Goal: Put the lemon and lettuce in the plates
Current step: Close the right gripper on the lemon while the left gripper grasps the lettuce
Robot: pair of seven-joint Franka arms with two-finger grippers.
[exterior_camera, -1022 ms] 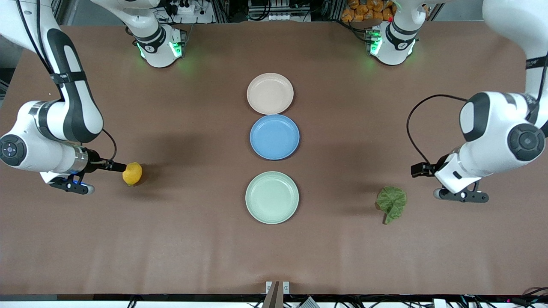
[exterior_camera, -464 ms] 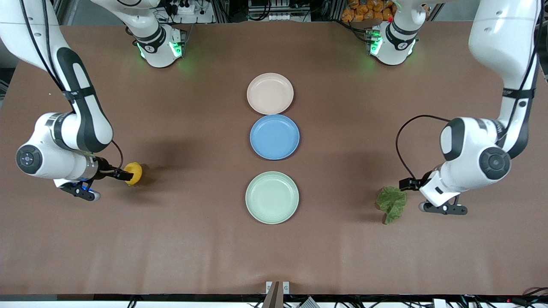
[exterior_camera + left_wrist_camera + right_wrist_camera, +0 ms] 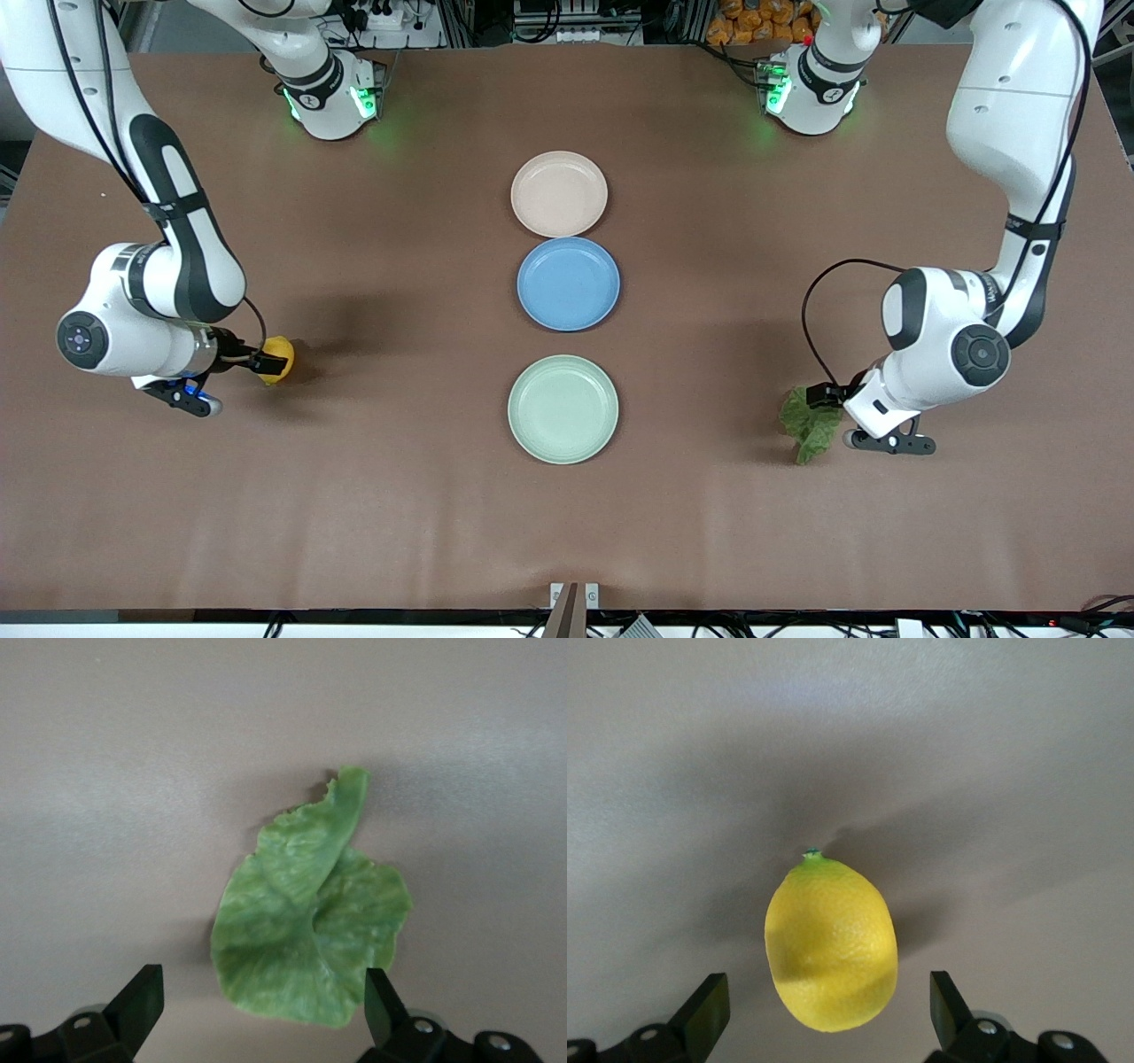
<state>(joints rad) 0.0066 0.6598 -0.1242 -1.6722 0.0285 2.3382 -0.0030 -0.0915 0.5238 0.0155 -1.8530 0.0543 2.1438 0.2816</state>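
The yellow lemon (image 3: 280,356) (image 3: 831,943) lies on the brown table toward the right arm's end. My right gripper (image 3: 263,361) (image 3: 827,992) is open above it, its fingers not yet down at the sides. The crinkled green lettuce (image 3: 808,430) (image 3: 310,921) lies toward the left arm's end. My left gripper (image 3: 828,396) (image 3: 263,988) is open over its edge, and its fingers straddle the leaf's broad end. The beige-pink plate (image 3: 559,193) and the mint green plate (image 3: 563,408) sit empty along the table's middle.
A blue plate (image 3: 568,283) sits empty between the two pale plates, touching the beige-pink one. The mint green plate is the nearest of the three to the front camera. Both arm bases (image 3: 332,97) stand at the table's far edge.
Both arms have swung in and come down. The right gripper has come closer to the lemon, and the left gripper has moved from beside the lettuce to over its edge.
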